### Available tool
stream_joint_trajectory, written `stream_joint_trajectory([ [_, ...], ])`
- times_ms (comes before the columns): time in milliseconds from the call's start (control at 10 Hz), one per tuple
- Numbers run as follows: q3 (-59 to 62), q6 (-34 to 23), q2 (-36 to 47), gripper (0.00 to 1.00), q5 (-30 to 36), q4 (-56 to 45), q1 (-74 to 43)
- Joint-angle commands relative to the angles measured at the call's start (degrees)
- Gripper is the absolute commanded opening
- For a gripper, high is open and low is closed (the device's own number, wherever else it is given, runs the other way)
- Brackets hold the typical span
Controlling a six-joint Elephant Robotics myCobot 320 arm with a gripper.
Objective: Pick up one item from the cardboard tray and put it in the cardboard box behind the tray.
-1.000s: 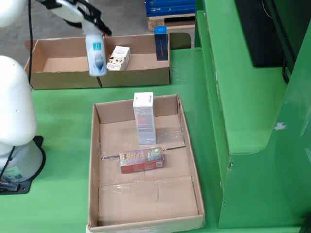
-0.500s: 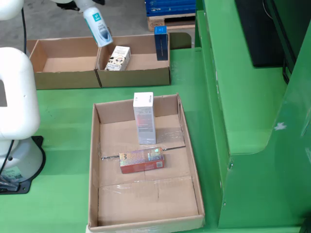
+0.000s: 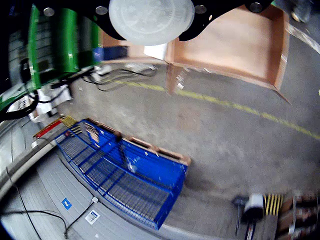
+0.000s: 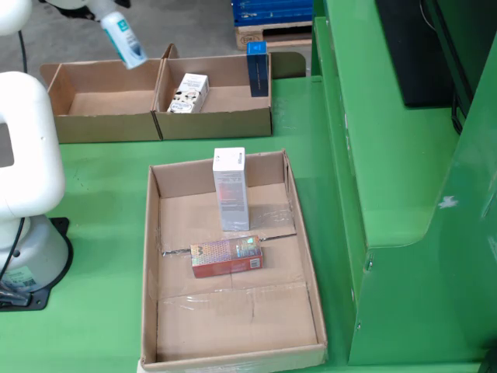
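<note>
The cardboard tray (image 4: 151, 256) lies in the foreground of the fixed view. In it a white carton (image 4: 231, 189) stands upright and an orange-red carton (image 4: 227, 257) lies flat. Behind it are two cardboard boxes: the left one (image 4: 62, 124) looks empty, and the right one (image 4: 233, 120) holds a white patterned carton (image 4: 189, 92) and a blue carton (image 4: 257, 68). My gripper (image 4: 99, 11) is at the top left edge, mostly cut off. It holds a white bottle with a teal label (image 4: 123, 39) in the air above the left box. In the wrist view a round white shape (image 3: 151, 19) fills the top, under a black bracket.
The white arm base (image 4: 27, 194) stands left of the tray. A raised green machine body (image 4: 388, 155) walls the right side. The wrist view looks out at the concrete floor, a blue wire cage (image 3: 125, 175) and the cardboard boxes (image 3: 235, 45).
</note>
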Motion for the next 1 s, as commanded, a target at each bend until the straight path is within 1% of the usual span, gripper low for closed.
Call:
stream_joint_trajectory([
  [0,1.49,6.73,4.5,0.0,10.14,-1.85,0.11],
  [100,1.49,6.73,4.5,0.0,10.14,-1.85,0.11],
  [200,1.49,16.87,2.96,0.0,34.84,3.1,-10.2],
  [900,1.49,16.87,2.96,0.0,34.84,3.1,-10.2],
])
